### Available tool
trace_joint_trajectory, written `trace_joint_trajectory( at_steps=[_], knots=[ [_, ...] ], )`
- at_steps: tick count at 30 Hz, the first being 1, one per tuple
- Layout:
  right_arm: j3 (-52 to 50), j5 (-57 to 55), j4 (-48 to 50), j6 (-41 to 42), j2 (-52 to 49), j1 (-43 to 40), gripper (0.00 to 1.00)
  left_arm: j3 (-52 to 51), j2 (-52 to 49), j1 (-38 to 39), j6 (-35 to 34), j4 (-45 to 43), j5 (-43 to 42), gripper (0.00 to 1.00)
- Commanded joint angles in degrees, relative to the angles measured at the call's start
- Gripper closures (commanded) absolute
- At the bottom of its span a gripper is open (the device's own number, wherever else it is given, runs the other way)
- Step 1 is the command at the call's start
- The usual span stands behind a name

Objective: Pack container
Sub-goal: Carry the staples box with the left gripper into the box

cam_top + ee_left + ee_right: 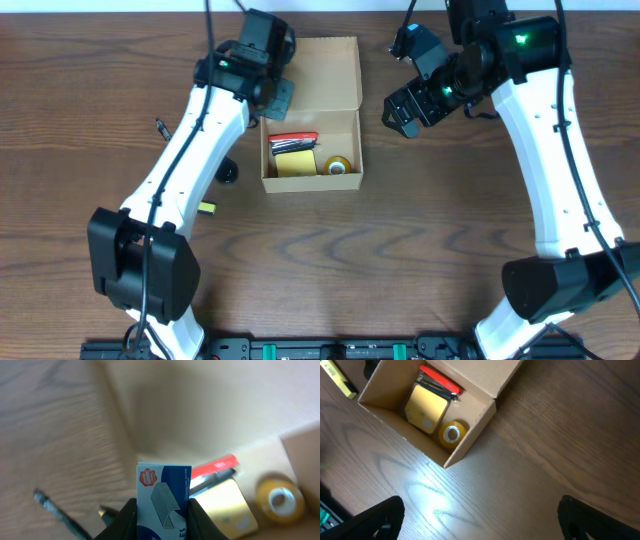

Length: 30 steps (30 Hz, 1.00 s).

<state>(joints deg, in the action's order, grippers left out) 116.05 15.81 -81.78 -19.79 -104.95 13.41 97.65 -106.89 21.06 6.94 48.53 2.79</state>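
left gripper (163, 521): clenched on the staple box, fingers (125, 519) pressed to both its sides
staple box (164, 492): blue and white, staple strip printed on its face, upright in the grip, top end poking out past the fingertips
yellow pad (225, 502): in the container, nearest thing ahead-right of the left fingertips, lying flat
red item (215, 466): red and black, kind unclear, along the pad's far edge, touching it
tape roll (280, 500): yellowish, flat on the box floor, right of the pad, furthest right from the left fingers
container (300, 445): tan cardboard, open, ahead and right of the left fingertips; seen from overhead (312, 182), directly below the left gripper (272, 95) at its left wall
flap lid (325, 70): folded back flat on the far side of the container
dark stick (55, 510): pen-like, on the table (45, 425), left of the left fingers, outside the container
right gripper (482, 522): released, fingers wide apart, nothing between them, above bare wood; container (470, 440) ahead and left of its tips, apart; from overhead (400, 108), near the container's right wall, not touching
yellow marker (340, 377): on the table past the container's far corner, farthest from the right fingertips
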Motion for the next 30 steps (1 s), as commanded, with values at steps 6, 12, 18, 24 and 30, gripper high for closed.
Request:
trace_joint_trajectory(
  at_steps=[6, 12, 18, 24, 30],
  knots=[
    [0.02, 0.07, -0.04, -0.42, -0.07, 0.55, 0.01, 0.81, -0.24, 2.62, 19.12, 0.50, -12.98, 0.94],
    [0.02, 0.07, -0.02, -0.42, -0.07, 0.55, 0.01, 0.72, -3.34, 3.76, 26.21, 0.20, -16.41, 0.94],
    [0.02, 0.07, -0.04, -0.42, -0.07, 0.55, 0.01, 0.72, -8.15, 3.85, 33.90, -1.09, -20.81, 0.94],
    [0.02, 0.07, -0.04, -0.42, -0.07, 0.55, 0.01, 0.72, -11.56, 3.85, 36.83, -4.31, -23.10, 0.94],
    [0.02, 0.07, -0.04, -0.42, -0.07, 0.55, 0.01, 0.72, -11.96, 4.11, 41.40, -6.47, -26.62, 0.94]
  ],
)
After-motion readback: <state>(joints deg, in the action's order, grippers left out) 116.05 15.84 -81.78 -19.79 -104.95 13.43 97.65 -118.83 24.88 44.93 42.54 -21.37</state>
